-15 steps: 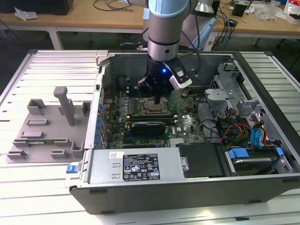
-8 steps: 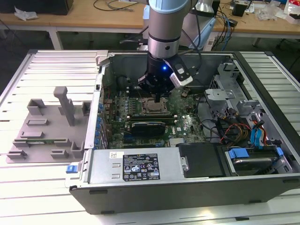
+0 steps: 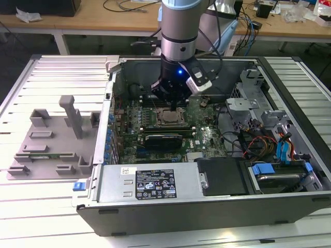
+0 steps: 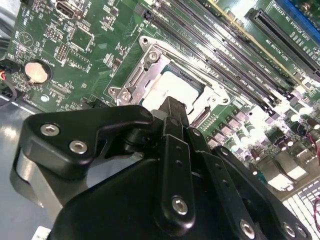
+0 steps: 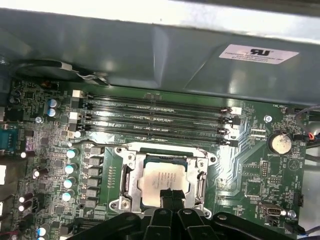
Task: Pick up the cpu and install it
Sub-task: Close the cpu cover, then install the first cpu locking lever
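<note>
The black two-fingered gripper [image 5: 171,196] is hanging low inside the open grey metal computer case [image 3: 207,206]. Its fingers are drawn together with nothing visible between them, and their tips are sitting over one edge of the cpu [image 5: 162,176], the small flat square chip with a silver-grey metal top plate. The cpu is lying flat inside the silver metal socket frame [image 5: 127,186] on the green motherboard [image 5: 250,170], just beside the row of long black memory slots [image 5: 155,117]. Its edges are running parallel to the frame, which suggests the chip is already seated. Whether the tips are touching the plate or floating just above it, I cannot tell from either wrist view. Closed fingers over a chip that is lying down are reading more as a light press or a seating check than a grasp, since holding a thin plate by its edges would need the fingers spread. In the exterior view the arm is standing upright over the socket, a pose suiting a straight-down approach. The grey plastic fixture tray [image 3: 51,150] is resting outside the case at the exterior view's left, well apart.
</note>
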`<state>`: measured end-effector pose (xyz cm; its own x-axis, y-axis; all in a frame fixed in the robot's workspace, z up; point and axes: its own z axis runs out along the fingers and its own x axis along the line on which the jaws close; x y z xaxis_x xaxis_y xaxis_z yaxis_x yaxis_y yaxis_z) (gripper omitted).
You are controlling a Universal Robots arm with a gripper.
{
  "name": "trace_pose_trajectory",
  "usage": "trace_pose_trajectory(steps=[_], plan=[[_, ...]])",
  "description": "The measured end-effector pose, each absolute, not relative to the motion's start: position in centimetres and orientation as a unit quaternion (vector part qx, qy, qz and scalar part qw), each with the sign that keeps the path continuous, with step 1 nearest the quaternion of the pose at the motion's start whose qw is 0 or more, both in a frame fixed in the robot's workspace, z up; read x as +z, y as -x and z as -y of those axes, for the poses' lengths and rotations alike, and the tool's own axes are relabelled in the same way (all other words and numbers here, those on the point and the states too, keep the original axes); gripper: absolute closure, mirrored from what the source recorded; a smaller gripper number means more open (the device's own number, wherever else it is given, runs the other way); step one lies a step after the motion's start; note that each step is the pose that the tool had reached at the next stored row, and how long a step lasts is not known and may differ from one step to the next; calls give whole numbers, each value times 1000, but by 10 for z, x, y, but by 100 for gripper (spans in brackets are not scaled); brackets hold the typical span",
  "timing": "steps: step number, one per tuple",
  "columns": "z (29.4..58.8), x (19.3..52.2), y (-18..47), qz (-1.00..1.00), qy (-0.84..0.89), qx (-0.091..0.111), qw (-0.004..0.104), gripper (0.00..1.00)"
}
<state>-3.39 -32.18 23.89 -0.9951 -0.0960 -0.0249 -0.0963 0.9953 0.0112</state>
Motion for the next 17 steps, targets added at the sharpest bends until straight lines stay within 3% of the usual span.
trace_pose_trajectory(steps=[17], plan=[[322,243,34,-999,48,6,12,89]])
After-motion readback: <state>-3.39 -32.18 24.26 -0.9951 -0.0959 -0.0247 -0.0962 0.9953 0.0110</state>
